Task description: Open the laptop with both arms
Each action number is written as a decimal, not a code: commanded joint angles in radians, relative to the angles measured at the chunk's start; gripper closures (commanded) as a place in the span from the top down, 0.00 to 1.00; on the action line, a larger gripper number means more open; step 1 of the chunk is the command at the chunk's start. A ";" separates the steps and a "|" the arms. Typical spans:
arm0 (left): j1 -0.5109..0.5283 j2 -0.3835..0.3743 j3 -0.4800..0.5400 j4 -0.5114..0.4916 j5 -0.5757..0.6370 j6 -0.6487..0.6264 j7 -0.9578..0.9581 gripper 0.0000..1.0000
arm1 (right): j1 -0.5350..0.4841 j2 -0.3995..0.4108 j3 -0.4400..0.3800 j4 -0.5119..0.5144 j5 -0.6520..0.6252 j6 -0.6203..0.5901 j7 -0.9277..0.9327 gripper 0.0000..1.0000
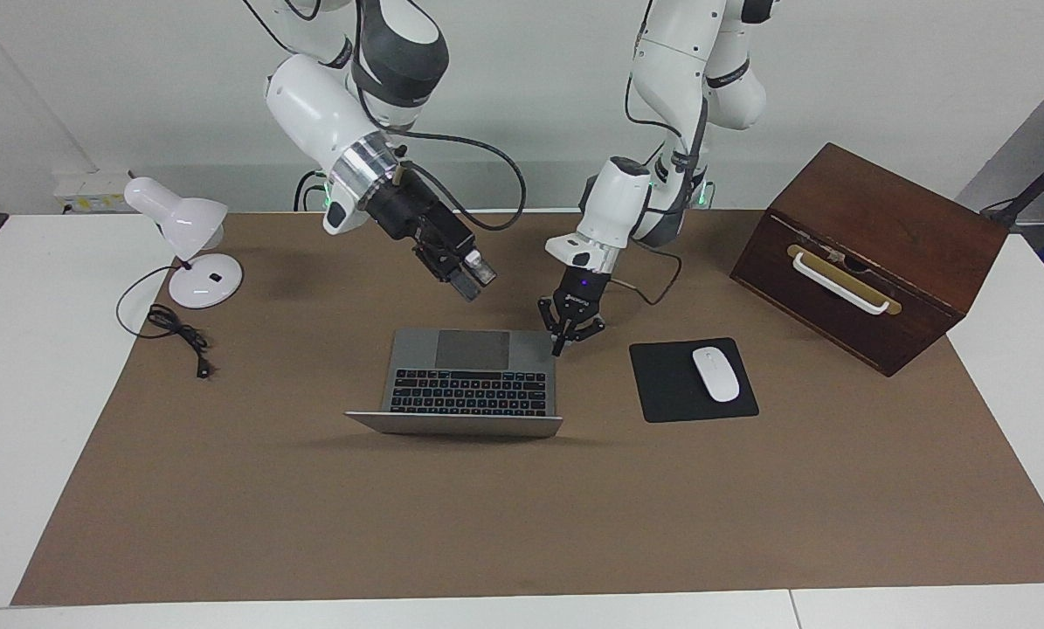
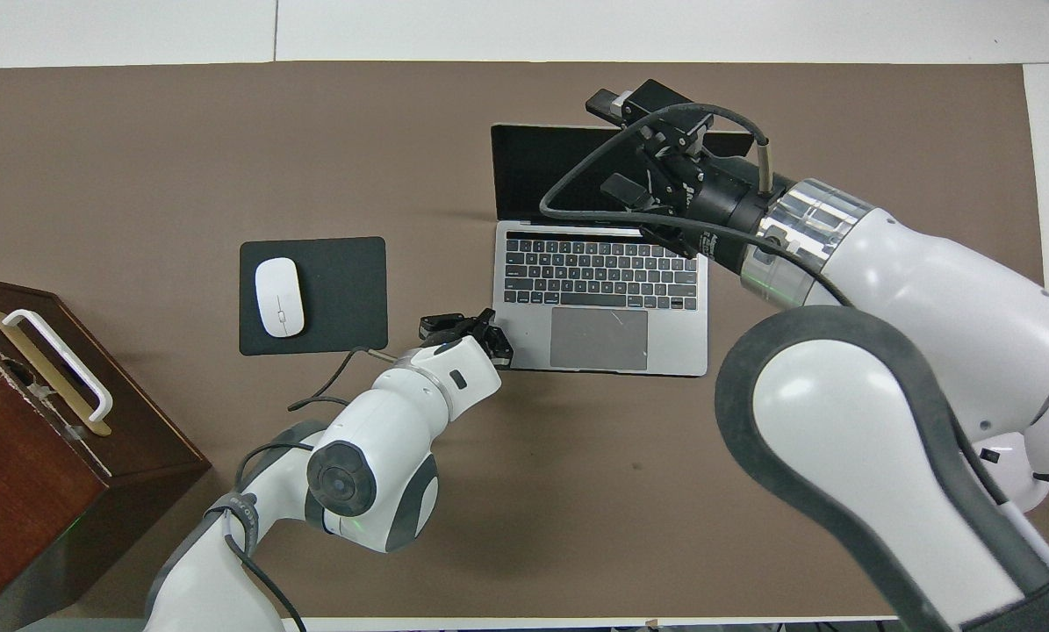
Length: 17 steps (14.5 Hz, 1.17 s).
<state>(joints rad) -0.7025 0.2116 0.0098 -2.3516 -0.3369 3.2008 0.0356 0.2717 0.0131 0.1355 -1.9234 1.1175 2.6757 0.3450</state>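
Left end effector [image 1: 560, 343] at laptop [image 1: 469, 382] corner

Hidden and cut-off parts you are dealing with

In the overhead view the right arm [image 2: 893, 351] is covering one top corner of the laptop [image 2: 599, 298] screen, but the left gripper [image 2: 471, 329] fingers are in view. The wooden box [image 2: 41, 421] is running off the picture's edge, as is the desk lamp [image 2: 1038, 483], and the right gripper [image 1: 469, 275] fingers are large enough to judge.
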 commanded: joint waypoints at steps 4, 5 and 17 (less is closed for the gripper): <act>0.055 -0.041 0.016 0.049 -0.017 -0.165 0.012 0.00 | -0.186 -0.047 0.010 -0.006 -0.549 -0.556 -0.037 1.00; 0.066 -0.044 0.030 0.054 -0.017 -0.168 0.012 0.00 | -0.192 -0.062 0.009 -0.006 -0.592 -0.635 -0.053 1.00; 0.247 -0.146 0.036 0.051 -0.016 -0.326 0.012 1.00 | -0.428 -0.114 -0.013 0.201 -1.042 -1.186 -0.224 1.00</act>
<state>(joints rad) -0.4869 0.0920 0.0521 -2.2966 -0.3378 2.9103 0.0357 -0.1342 -0.0886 0.1227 -1.7374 0.1260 1.4935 0.1510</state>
